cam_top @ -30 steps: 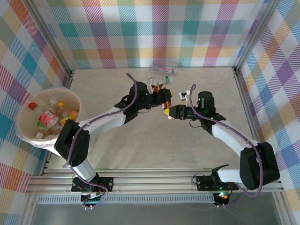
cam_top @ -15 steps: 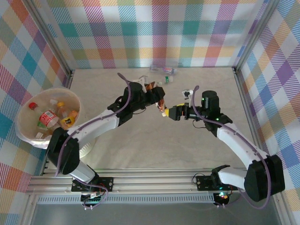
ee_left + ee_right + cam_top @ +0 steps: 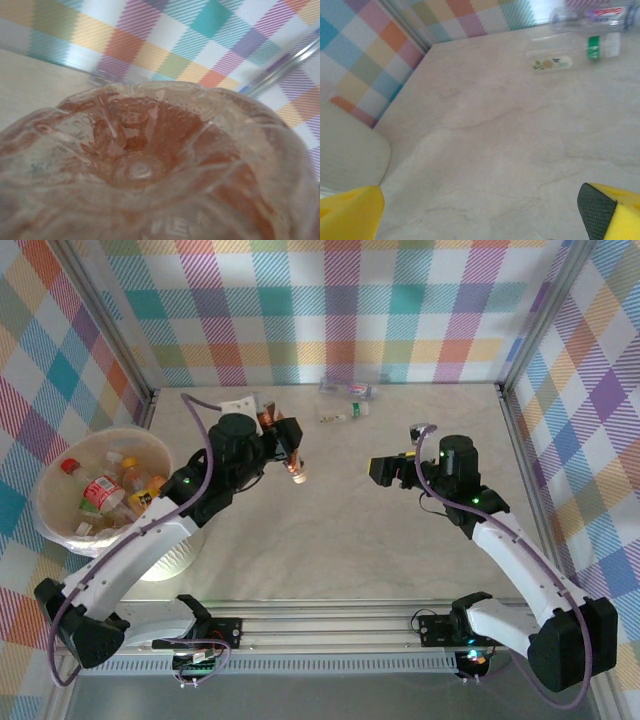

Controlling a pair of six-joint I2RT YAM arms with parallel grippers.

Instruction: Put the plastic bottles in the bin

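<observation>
My left gripper [image 3: 281, 443] is shut on a brown-orange plastic bottle [image 3: 293, 466], held in the air over the table between the middle and the bin [image 3: 52, 472]. The bottle's clear ridged base [image 3: 150, 165] sits right against the left wrist camera. The round white bin stands at the far left with several bottles inside, one with a red label [image 3: 100, 490]. My right gripper [image 3: 384, 469] hangs open over the middle right of the table, and its yellow fingers [image 3: 350, 212] have nothing between them. Two more bottles lie at the back: a green-labelled one [image 3: 555, 61] and a clear one [image 3: 600, 14].
Plaid walls with metal posts close in the table on three sides. The bin's pale side [image 3: 347, 150] shows at the left of the right wrist view. Bare marble tabletop [image 3: 350, 540] stretches between the two arms.
The right gripper opened and let go of the brown bottle, then drew back to the right. The left arm swung left toward the bin, carrying the bottle.
</observation>
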